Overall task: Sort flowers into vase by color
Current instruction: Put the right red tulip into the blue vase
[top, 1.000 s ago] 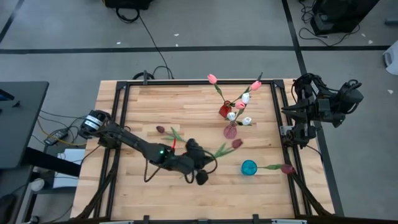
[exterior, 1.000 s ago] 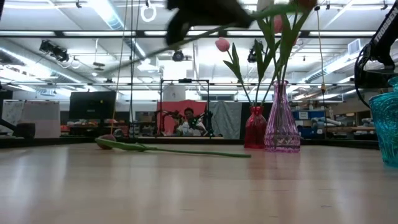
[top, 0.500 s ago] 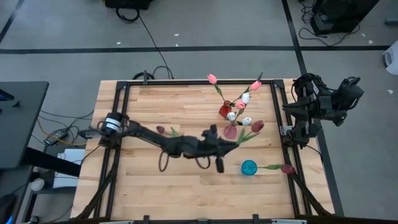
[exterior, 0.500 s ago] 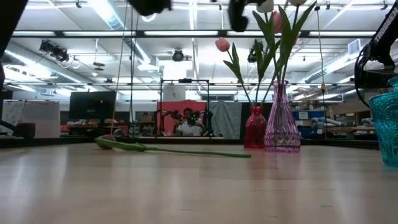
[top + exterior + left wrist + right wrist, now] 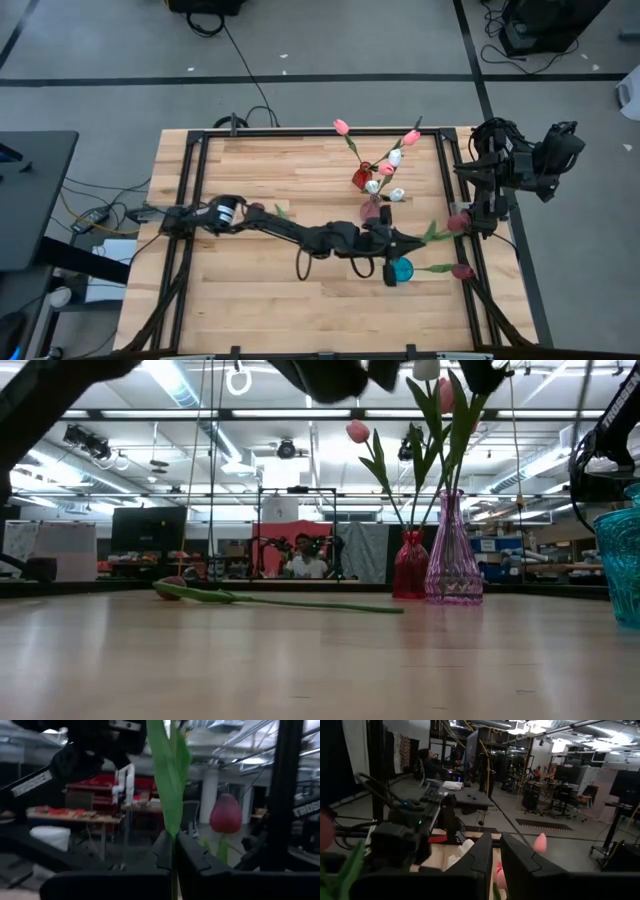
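Maroon tulip (image 5: 226, 814) in left gripper (image 5: 173, 851); "TROSSEN" legible on an arm link

The pale lettering on a dark arm link (image 5: 31, 783) in the left wrist view reads "TROSSEN"
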Tool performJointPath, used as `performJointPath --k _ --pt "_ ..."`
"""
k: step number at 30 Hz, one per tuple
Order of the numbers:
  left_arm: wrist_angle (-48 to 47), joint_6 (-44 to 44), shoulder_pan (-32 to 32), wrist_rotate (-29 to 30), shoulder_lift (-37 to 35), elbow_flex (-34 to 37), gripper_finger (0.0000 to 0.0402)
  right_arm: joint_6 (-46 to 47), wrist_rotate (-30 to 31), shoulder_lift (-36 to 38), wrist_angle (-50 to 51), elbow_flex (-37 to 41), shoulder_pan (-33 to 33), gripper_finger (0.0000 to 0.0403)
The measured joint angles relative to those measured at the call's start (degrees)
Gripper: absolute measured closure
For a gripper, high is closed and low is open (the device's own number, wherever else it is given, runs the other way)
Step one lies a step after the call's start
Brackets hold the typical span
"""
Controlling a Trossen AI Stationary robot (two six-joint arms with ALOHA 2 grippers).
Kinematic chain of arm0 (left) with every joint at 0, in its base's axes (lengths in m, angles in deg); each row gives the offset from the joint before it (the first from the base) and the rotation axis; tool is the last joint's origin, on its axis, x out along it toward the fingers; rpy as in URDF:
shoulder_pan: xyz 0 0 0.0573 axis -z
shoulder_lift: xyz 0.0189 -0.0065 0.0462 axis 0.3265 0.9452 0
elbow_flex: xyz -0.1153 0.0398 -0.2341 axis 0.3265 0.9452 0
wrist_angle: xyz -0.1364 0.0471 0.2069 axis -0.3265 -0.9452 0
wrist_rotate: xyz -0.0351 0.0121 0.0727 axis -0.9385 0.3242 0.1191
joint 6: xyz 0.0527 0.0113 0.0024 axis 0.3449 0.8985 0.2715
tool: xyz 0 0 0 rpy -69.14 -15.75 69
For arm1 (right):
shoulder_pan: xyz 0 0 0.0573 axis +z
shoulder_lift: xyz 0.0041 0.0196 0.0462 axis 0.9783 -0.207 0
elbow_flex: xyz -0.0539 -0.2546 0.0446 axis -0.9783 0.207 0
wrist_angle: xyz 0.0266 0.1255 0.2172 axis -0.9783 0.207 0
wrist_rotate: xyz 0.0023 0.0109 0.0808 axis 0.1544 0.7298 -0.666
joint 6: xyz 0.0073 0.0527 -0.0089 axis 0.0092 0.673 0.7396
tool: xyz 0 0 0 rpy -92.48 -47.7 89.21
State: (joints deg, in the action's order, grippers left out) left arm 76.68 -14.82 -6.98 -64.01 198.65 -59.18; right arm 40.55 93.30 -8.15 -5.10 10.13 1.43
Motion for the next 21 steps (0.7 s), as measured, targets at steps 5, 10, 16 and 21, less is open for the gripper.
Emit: performJointPath --k 5,10,16,21 --pt "7.1 0.5 -0.1 -1.9 4.1 -2.4 0.039 -0.3 0.2 0.0 -0.1 0.0 0.0 0.0353" --pt "12.4 0.1 -0.1 -2.0 5.9 -2.3 0.039 -0.3 0.1 0.0 -0.1 0.0 0.0 0.0353" --pt "10.5 -2.6 -0.1 -0.6 5.9 -2.3 0.039 -0.3 -0.4 0.0 0.0 0.0 0.0 0.0353" --pt "8.5 -2.5 0.2 -0.3 5.8 -4.7 0.039 -0.2 -0.4 0.0 0.0 0.0 0.0 0.0353"
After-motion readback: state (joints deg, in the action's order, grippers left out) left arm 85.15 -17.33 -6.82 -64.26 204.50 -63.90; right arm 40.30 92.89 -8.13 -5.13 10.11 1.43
